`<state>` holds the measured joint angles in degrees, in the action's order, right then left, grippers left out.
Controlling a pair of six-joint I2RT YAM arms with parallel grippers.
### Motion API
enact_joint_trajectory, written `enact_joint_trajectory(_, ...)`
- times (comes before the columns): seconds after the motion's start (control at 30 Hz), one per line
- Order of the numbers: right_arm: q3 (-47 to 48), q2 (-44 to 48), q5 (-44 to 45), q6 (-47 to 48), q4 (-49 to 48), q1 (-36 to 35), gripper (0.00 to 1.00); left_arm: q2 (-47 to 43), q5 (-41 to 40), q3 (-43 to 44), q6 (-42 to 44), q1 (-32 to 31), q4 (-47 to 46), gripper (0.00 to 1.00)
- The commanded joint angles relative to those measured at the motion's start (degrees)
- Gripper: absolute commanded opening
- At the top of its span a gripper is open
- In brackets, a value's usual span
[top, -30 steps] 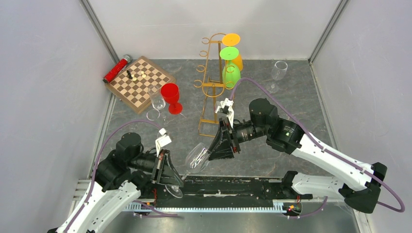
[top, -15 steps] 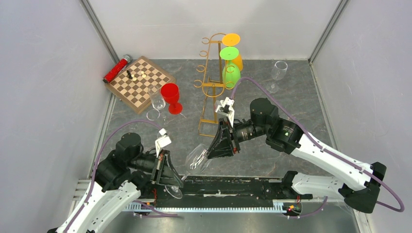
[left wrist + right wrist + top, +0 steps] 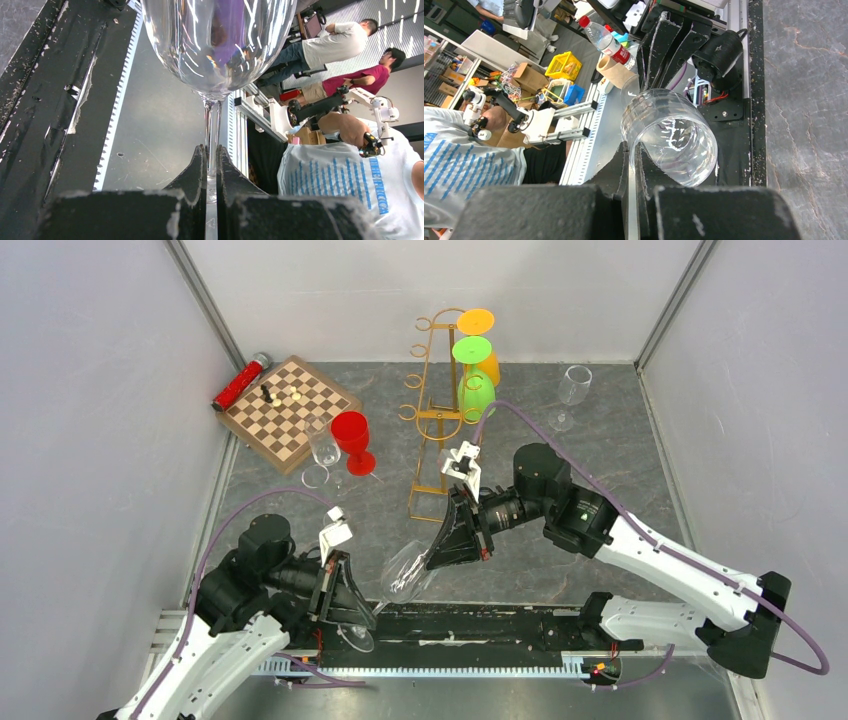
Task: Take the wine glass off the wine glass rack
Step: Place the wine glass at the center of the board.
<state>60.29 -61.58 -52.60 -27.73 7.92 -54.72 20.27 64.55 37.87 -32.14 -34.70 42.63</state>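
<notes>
the glass (image 3: 405, 570) is already off the rack (image 3: 432, 415) — left end effector (image 3: 212, 167) clamps its stem, right end effector (image 3: 631, 157) pinches its rim — only setting down seems left.

Left fingers (image 3: 196, 172) clamped, right fingers (image 3: 618, 172) clamped, arms raised

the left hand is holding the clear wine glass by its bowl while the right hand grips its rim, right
No: the left wrist view shows the left hand holding the clear wine glass by its stem, not its bowl. The right hand grips its rim.
</notes>
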Motion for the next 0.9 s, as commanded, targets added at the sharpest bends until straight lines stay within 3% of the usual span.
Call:
enact_joint_trajectory(0.0,-1.0,0.8,-2.4,-0.9,-4.2,-0.5,0.0,0.1,-1.9,2.0,1.8,0.2,-0.6,0.02)
enact_joint_trajectory(0.37,-1.8,2.1,-3.5,0.1,-4.2,-0.9,0.0,1.8,-4.5,2.7,2.7,0.2,-0.4,0.27)
enact_joint_trajectory(0.67,-0.6,2.8,-3.1,3.6,-0.3,-0.9,0.0,4.8,-8.1,3.6,3.7,0.1,0.4,0.31)
enact_joint_trajectory(0.87,1.3,2.8,-0.5,9.7,8.0,-0.9,0.0,6.4,-11.4,4.9,4.5,0.2,0.8,0.32)
